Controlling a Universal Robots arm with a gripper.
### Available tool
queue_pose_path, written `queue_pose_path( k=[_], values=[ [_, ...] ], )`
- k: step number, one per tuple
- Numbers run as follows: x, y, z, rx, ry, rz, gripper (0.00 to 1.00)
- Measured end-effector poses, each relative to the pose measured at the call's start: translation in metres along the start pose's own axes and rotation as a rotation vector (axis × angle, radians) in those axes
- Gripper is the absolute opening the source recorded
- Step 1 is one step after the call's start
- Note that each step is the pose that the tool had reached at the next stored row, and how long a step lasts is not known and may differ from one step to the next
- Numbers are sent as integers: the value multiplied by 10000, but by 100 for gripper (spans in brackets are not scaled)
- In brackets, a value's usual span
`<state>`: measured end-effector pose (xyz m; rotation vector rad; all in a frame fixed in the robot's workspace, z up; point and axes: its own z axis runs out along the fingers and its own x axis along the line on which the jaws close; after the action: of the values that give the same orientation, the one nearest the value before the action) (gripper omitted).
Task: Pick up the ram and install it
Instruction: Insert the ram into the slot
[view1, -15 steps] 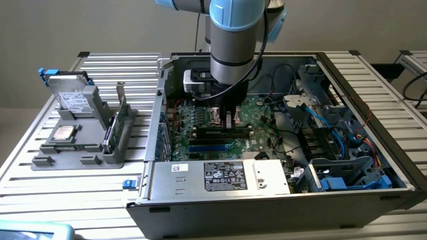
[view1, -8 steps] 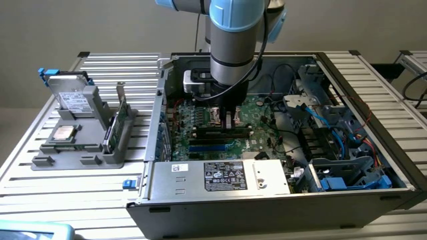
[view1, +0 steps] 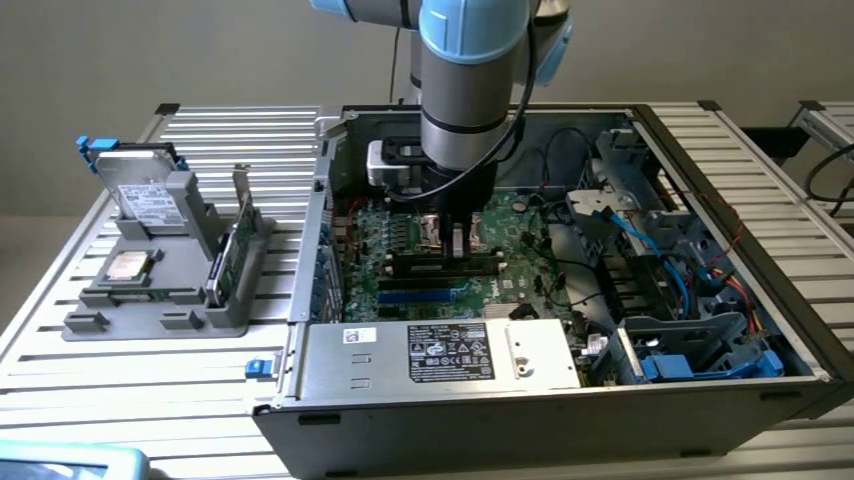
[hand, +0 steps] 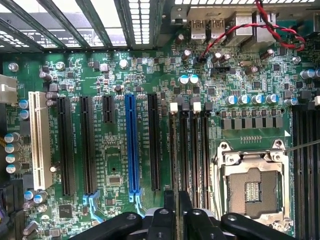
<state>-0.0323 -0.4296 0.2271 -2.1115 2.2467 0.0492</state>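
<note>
Standing open, the computer case (view1: 534, 425) shows its green motherboard (hand: 115, 165). The gripper (hand: 177, 200) hangs low over the memory slots. The ram (hand: 175, 150) stands edge-on in the slot directly beneath it. Whether the gripper clasps the ram or has let go cannot be told.

Computer case (view1: 534, 425) lies open on a slatted table (view1: 120, 400). Inside the case: green motherboard (view1: 514, 225) and labelled power supply (view1: 441, 352). Beside the case, on the exterior view's left: grey holder (view1: 160, 305) carrying a hard drive (view1: 144, 200), a silver processor chip (view1: 128, 265) and an expansion card (view1: 227, 255) standing on edge.
</note>
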Motion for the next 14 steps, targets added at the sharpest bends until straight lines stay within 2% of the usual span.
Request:
queue_pose_path(
  k=[1, 2, 4, 5, 8, 14],
  values=[
    [0, 0, -7, 0, 2, 1, 20],
    [-1, 1, -15, 0, 1, 2, 33],
    [-3, 0, -47, 0, 2, 2, 33],
    [-4, 0, -75, -1, 2, 2, 39],
    [-10, -1, -168, -1, 3, 3, 39],
    [-26, -6, -417, 1, 2, 2, 39]
  ],
)
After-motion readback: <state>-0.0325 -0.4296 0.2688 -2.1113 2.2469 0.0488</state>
